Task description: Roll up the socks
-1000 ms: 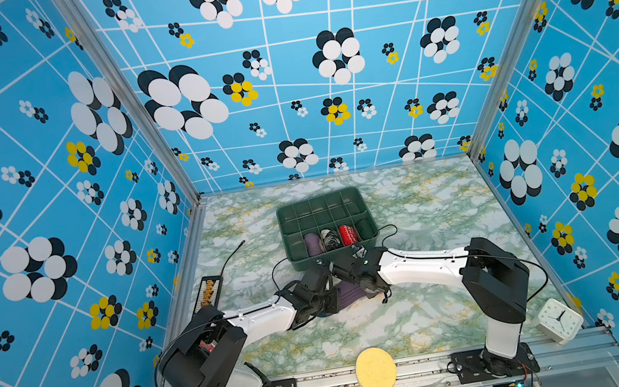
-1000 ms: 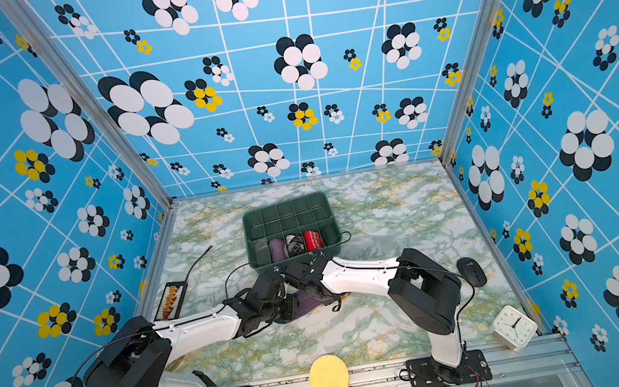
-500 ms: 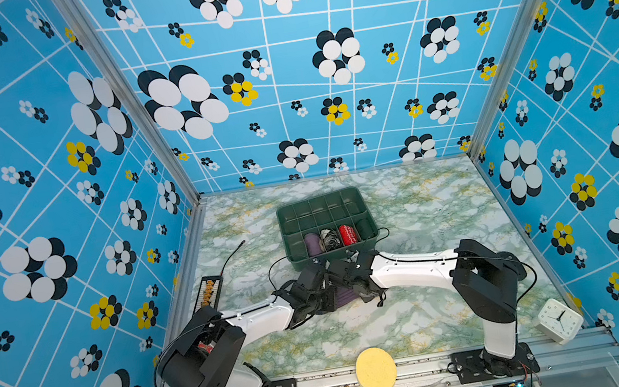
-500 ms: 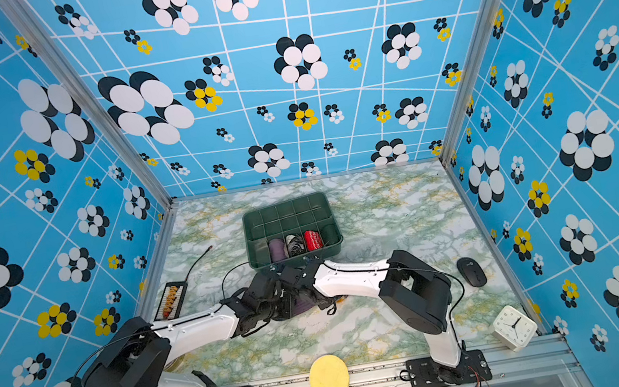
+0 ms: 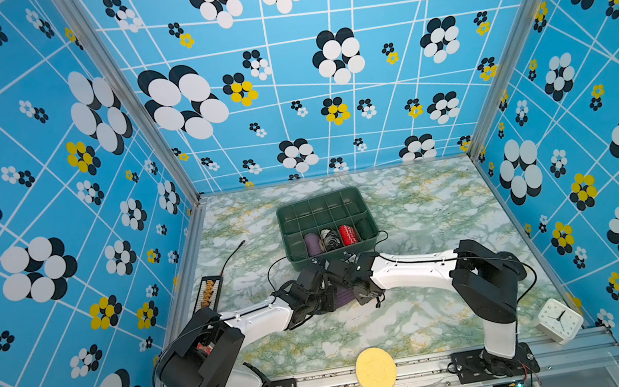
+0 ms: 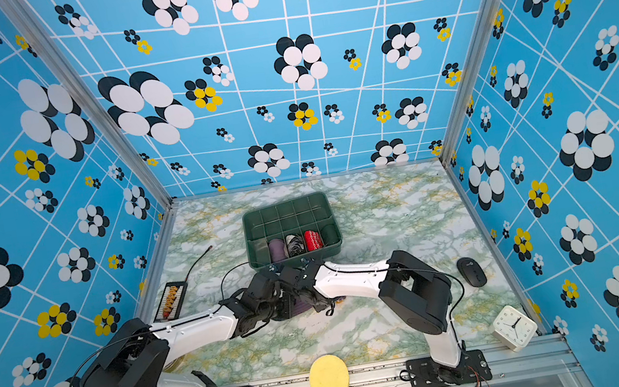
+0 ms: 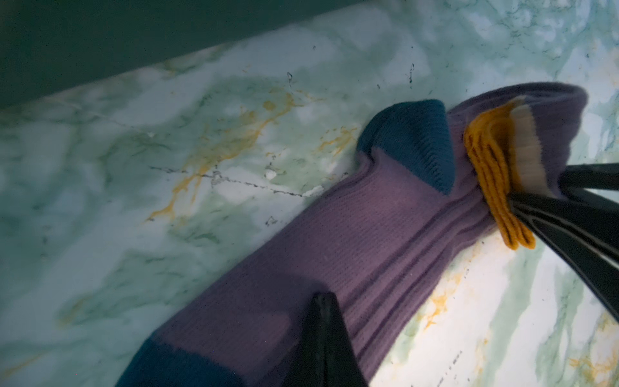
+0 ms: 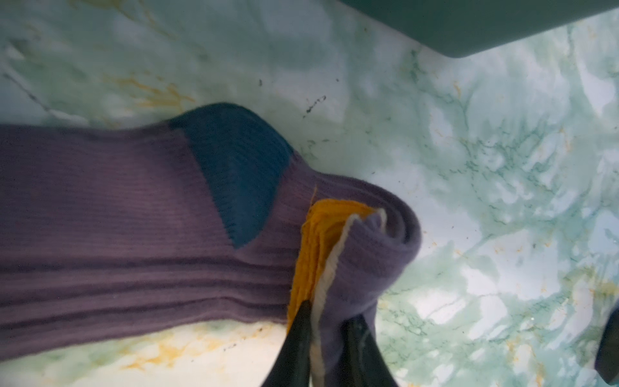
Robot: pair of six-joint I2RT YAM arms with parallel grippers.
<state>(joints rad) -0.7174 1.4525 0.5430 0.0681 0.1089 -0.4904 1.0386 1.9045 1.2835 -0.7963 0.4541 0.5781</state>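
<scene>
socks (image 7: 368,234) — we see them lying stretched on the marbled bench (image 8: 469,167), just in front of the green bin (image 5: 332,256), cuff end folded over | right end effector (image 8: 326,321): part open around the folded orange cuff | left end effector (image 7: 322,301): jaws together — tip resting on the purple knit near the blue toe

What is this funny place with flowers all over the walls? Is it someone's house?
Probably not a house; it looks like a robot test booth. A left arm and a right arm are bolted to a metal rail, and flowered blue panels box in one marble-print table.
</scene>
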